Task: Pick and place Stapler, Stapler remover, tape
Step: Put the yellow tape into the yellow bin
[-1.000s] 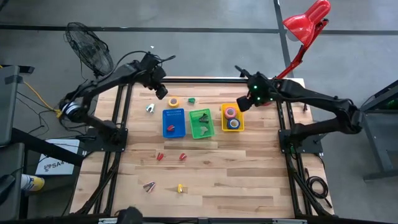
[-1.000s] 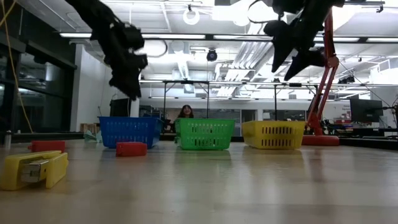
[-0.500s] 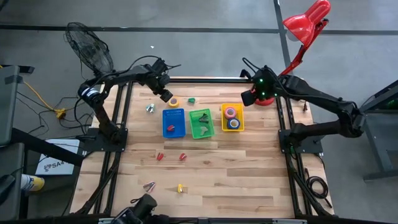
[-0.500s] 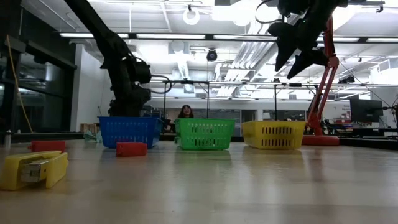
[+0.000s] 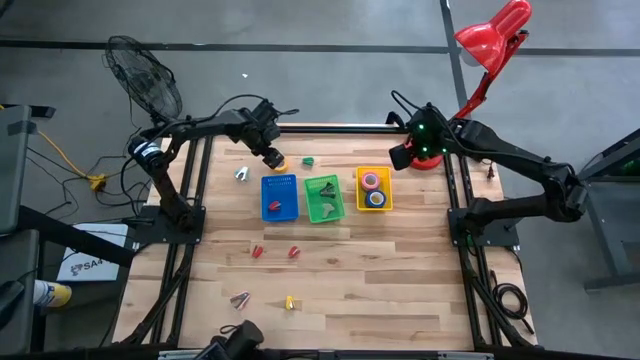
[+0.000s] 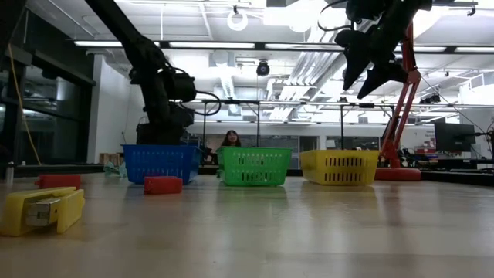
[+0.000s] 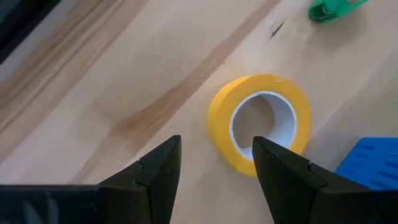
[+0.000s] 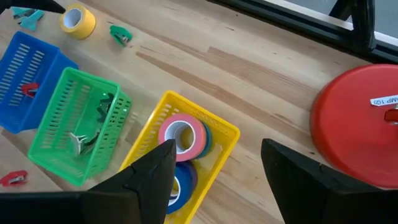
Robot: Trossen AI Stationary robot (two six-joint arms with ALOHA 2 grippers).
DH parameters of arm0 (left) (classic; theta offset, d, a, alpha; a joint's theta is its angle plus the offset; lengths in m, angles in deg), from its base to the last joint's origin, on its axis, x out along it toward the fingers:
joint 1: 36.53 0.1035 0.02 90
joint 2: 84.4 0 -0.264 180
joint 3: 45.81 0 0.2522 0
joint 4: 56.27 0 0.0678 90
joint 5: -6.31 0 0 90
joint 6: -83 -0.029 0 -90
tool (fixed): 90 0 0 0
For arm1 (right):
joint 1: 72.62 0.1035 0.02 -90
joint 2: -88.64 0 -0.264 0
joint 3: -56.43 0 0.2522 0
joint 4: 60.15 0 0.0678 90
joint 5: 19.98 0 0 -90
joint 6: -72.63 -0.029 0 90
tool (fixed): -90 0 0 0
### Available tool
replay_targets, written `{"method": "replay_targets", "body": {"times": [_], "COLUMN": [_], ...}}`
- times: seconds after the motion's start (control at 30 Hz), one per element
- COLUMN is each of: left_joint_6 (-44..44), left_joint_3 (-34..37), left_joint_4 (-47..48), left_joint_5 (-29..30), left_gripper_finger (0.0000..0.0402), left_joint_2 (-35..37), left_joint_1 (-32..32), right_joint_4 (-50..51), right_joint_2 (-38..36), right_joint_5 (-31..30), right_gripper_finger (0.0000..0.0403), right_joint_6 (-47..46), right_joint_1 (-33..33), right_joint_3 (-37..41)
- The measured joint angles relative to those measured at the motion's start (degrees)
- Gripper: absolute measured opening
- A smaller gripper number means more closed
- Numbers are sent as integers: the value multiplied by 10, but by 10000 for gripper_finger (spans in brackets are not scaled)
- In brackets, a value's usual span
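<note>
L gripper (image 7: 214,165) hovering low over yellow tape roll (image 7: 260,121), fingers spread, gripping nothing, roll lying flat on table (image 5: 400,280) near blue bin (image 5: 280,197), R gripper (image 8: 214,171) waiting unclenched above yellow bin (image 8: 219,134) w/ pink tape (image 8: 181,135)

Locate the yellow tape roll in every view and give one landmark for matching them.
High view: yellow tape roll under the left gripper, beyond the blue basket.
Low view: not visible.
Left wrist view: centre, just past the open jaws.
Right wrist view: far corner.
Shared landmark: the blue basket.
</note>
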Motion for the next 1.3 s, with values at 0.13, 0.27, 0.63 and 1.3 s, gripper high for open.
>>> {"method": "replay_targets", "body": {"times": [0.13,0.27,0.63,1.3], "left_joint_6": [3,3,14,18], "left_joint_3": [0,0,0,0], "left_joint_4": [-5,-4,-6,-12], "left_joint_5": [8,15,17,38], "left_gripper_finger": [195,195,195,195], "left_joint_2": [0,0,0,-21], "left_joint_1": [0,0,1,-14], "right_joint_4": [0,0,0,0], "right_joint_2": [0,0,0,0], "right_joint_5": [0,0,0,14], "right_gripper_finger": [227,227,227,227], "right_joint_6": [0,0,3,0], "right_joint_1": [0,0,0,0], "right_joint_3": [0,0,0,0]}}
